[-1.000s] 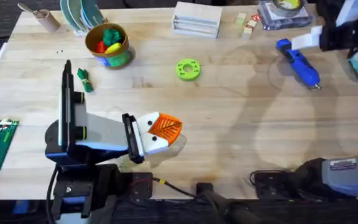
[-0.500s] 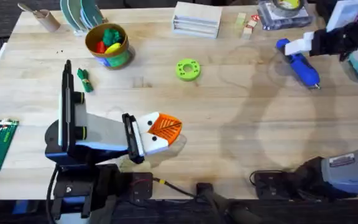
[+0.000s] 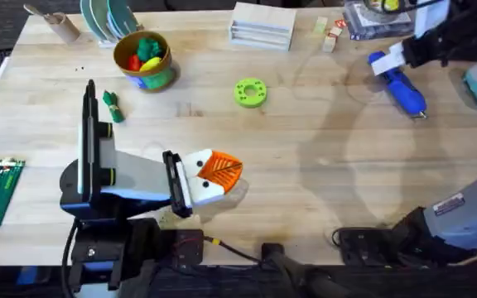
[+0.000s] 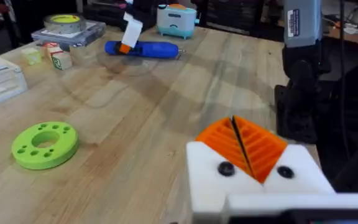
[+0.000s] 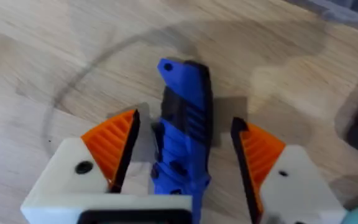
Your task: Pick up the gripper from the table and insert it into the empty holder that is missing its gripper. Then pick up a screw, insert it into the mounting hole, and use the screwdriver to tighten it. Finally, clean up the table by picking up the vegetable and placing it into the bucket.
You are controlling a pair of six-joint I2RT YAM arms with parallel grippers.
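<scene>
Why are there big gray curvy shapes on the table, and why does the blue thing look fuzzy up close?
Overhead view: the gray shapes are soft shadows on the table. Right wrist view: the screwdriver sits close to the camera between the open right gripper, so it looks blurred.

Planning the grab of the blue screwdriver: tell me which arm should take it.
Right. The right gripper is already over the screwdriver at the table's far right, its open fingers straddling the blue body. The left gripper rests shut near the front, far away.
</scene>
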